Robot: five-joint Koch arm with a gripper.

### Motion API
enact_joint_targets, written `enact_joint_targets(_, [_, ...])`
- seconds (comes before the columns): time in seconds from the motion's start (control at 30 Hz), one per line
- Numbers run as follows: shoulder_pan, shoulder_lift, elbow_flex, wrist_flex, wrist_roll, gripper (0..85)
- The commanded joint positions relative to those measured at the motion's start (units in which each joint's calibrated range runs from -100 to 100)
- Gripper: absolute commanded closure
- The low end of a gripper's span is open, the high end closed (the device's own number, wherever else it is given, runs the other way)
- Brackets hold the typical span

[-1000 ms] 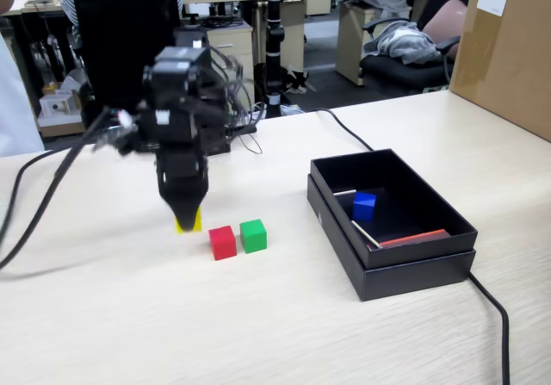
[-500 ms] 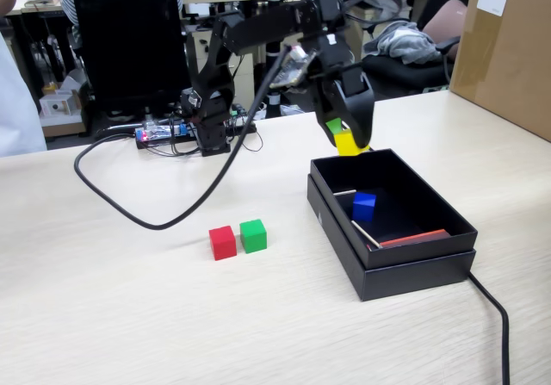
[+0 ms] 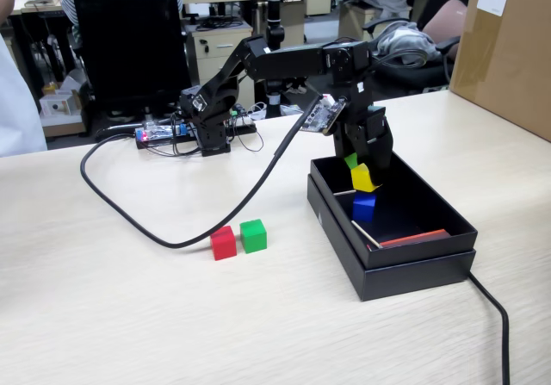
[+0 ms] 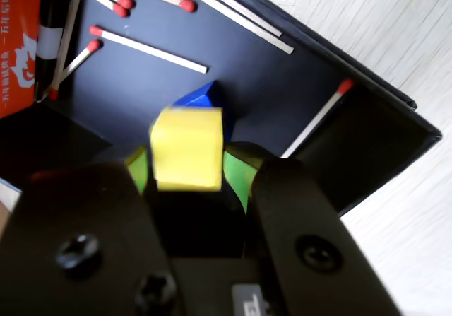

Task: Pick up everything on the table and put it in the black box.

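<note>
While the arm's base stood at the far side of the table (image 3: 129,316) in the fixed view, its upper links reached out level to the right and the wrist bent straight down, so that the gripper (image 3: 362,174) hung over the rear part of the black box (image 3: 430,247). Seen from the wrist, the gripper (image 4: 187,171) pointed into the box, its two green-padded fingers (image 4: 235,174) set a cube's width apart on either side of the yellow cube (image 4: 187,148). That cube looked blurred and slightly tilted between the pads; whether the pads pressed on it or had just let go, I could not tell. Directly below the fingertips, and partly hidden by the yellow cube, lay the blue cube (image 4: 201,97) on the box floor; the fixed view showed the yellow cube (image 3: 362,178) just above the blue cube (image 3: 364,208). Beyond the fingertips in the wrist view several red-tipped matches (image 4: 148,49) lay scattered on the dark floor, and a red strip (image 4: 18,40) sat at the upper left. Well to the left of the fingers in the fixed view, out on the table, the red cube (image 3: 223,242) and the green cube (image 3: 253,235) sat side by side, almost touching.
</note>
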Motion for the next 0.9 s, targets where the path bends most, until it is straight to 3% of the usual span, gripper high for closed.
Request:
enact_joint_targets(0.0, [0.0,-2.0,3.9,-2.2,0.0,53.6])
enact_joint_targets(0.1, [-0.5,-4.3,3.4,-3.7,0.0,45.4])
enact_joint_targets(0.27, [-2.8,-21.1,-0.2,-3.9,-0.4,44.8])
enact_joint_targets(0.47, [-11.2,-40.6,-12.7,-3.9,-5.3,39.8])
enact_joint_targets(0.67, [-19.5,-41.0,-24.4,-0.4,-10.2,36.4])
enact_joint_targets(0.87, [-23.4,-30.5,-24.4,1.3,-11.7,36.7])
